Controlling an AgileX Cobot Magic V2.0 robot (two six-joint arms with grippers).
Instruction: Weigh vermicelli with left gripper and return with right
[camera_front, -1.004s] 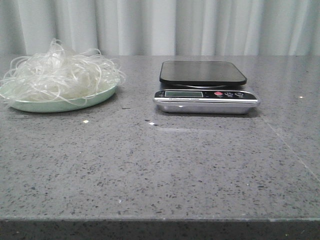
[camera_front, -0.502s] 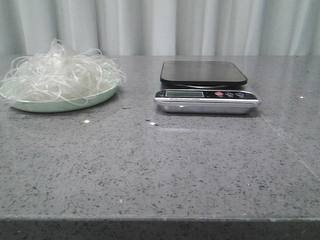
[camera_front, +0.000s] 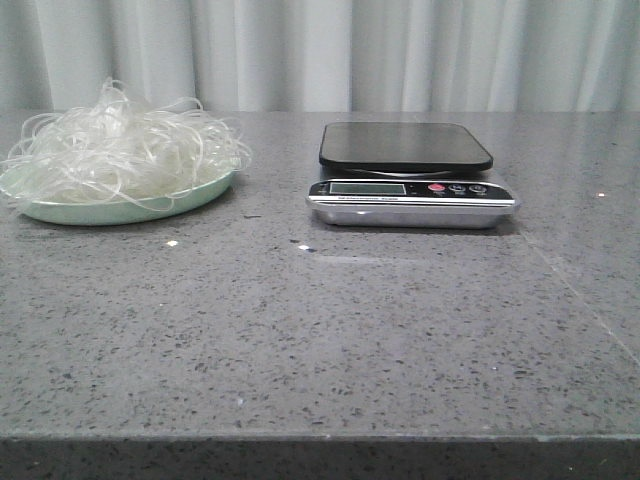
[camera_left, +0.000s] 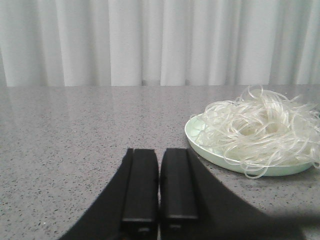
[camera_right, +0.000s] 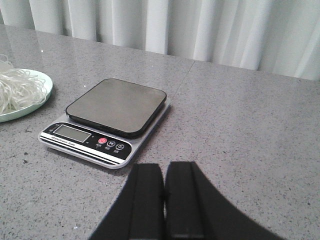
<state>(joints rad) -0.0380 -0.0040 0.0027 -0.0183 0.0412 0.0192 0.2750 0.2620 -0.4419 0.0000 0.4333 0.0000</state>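
The vermicelli, a fluffy tangle of whitish translucent strands, lies on a pale green plate at the table's far left. It also shows in the left wrist view, with the plate under it. A kitchen scale with a black platform stands right of the plate and is bare; it also shows in the right wrist view. My left gripper is shut and empty, short of the plate. My right gripper is shut and empty, short of the scale. Neither gripper shows in the front view.
The grey speckled table runs to its front edge near the camera. White curtains hang behind the table. A few small white crumbs lie on the table in front of the plate.
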